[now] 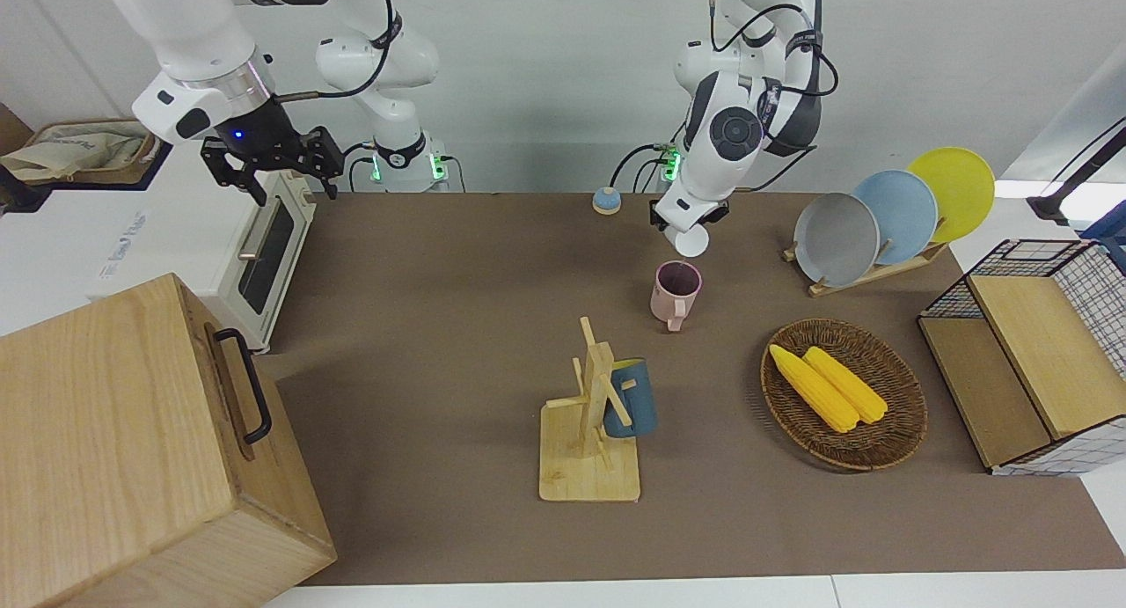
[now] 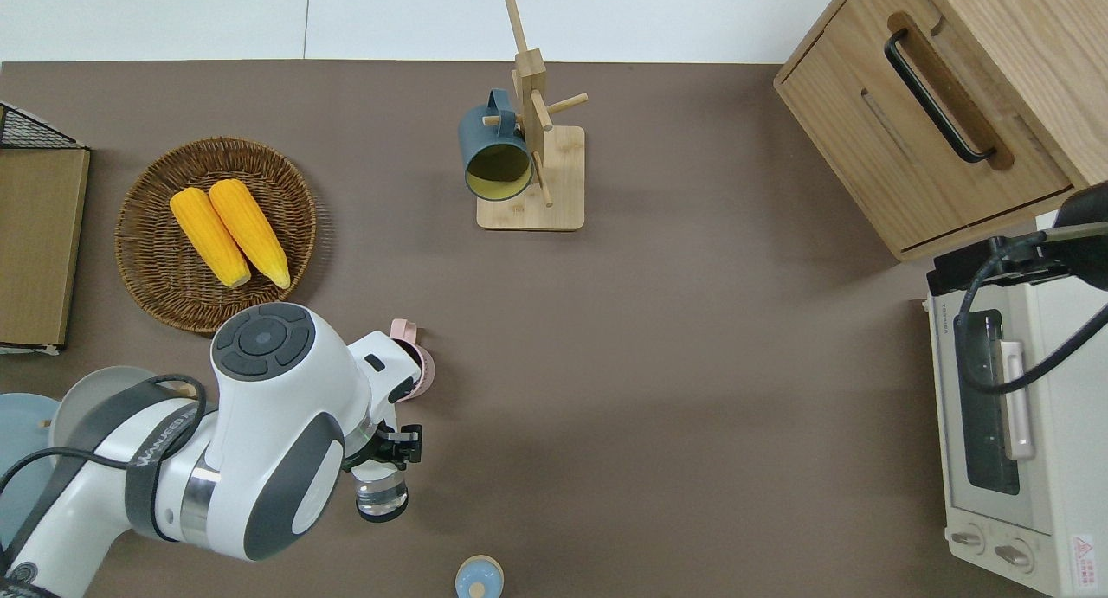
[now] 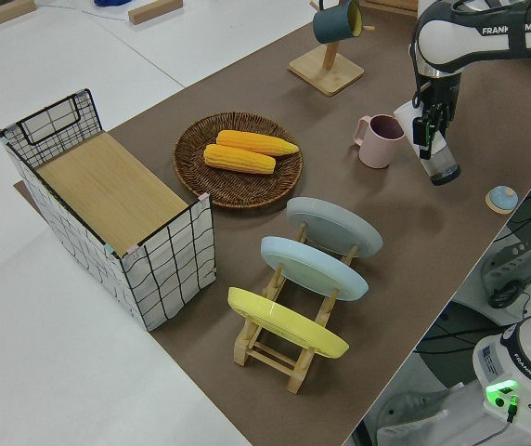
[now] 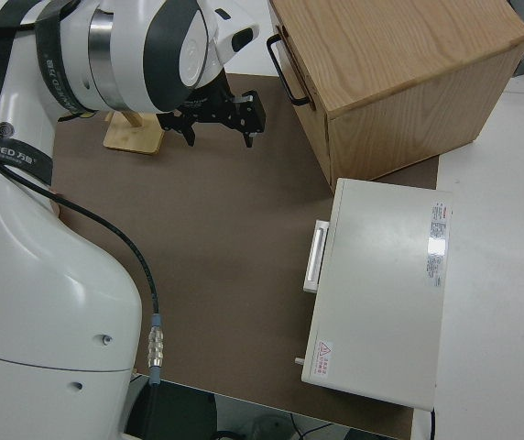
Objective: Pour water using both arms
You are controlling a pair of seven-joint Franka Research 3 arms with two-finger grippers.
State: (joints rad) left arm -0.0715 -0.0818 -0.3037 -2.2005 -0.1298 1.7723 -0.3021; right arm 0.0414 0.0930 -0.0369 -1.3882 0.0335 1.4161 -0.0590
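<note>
My left gripper [image 2: 386,456] is shut on a part-white, part-clear container and holds it tilted, its mouth turned toward the pink mug [image 2: 419,366]. The container [image 3: 438,158] hangs over the brown mat right beside the mug [image 3: 378,140], close to its rim. From the front the container's round end [image 1: 688,239] shows just above the mug [image 1: 676,293]. I cannot see any water in the container or a stream. The left arm's wrist hides the container's mouth from overhead. My right arm is parked, its gripper [image 1: 273,163] open and holding nothing.
A blue mug [image 2: 495,153] hangs on a wooden mug tree [image 2: 533,179]. A wicker basket [image 2: 163,295] holds two corn cobs. A plate rack [image 3: 293,321], a wire crate [image 3: 163,265], a wooden cabinet [image 2: 935,105], a toaster oven [image 2: 1013,425] and a small blue-topped knob [image 2: 479,577] ring the mat.
</note>
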